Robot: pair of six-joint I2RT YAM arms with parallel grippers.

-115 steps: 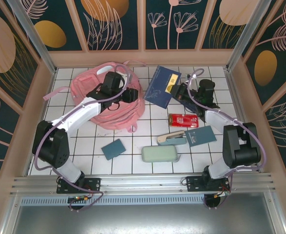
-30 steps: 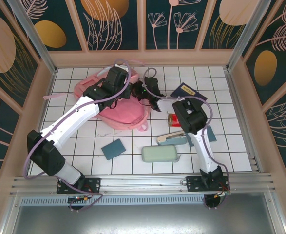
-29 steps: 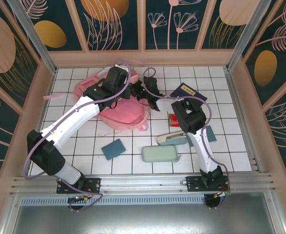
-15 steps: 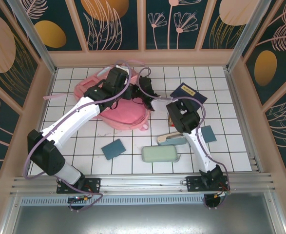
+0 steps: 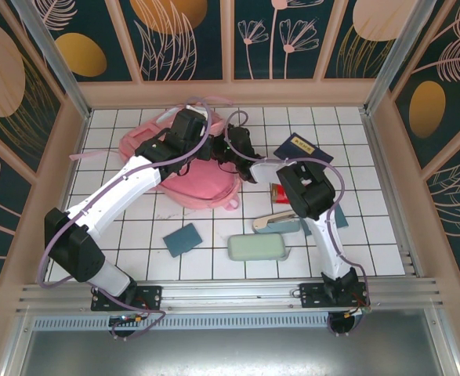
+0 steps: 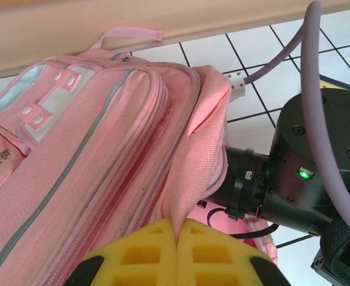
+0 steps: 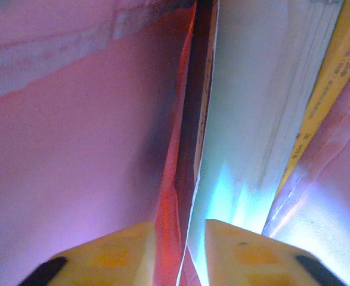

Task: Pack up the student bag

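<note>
Watching the top view, I see the student bag (image 5: 194,178) lying at the far left-centre of the white tiled table (image 5: 135,235), close to the back wall, with both arms meeting at its right edge. My left gripper (image 6: 176,235) has its yellow pads (image 6: 142,256) pressed together on a fold of the bag's pink fabric, lifting that flap. My right gripper (image 7: 180,250) sits in the pink interior, fingertips (image 7: 112,250) slightly apart with a book's (image 7: 252,119) pale page edge running up between them; whether they squeeze it I cannot tell.
</note>
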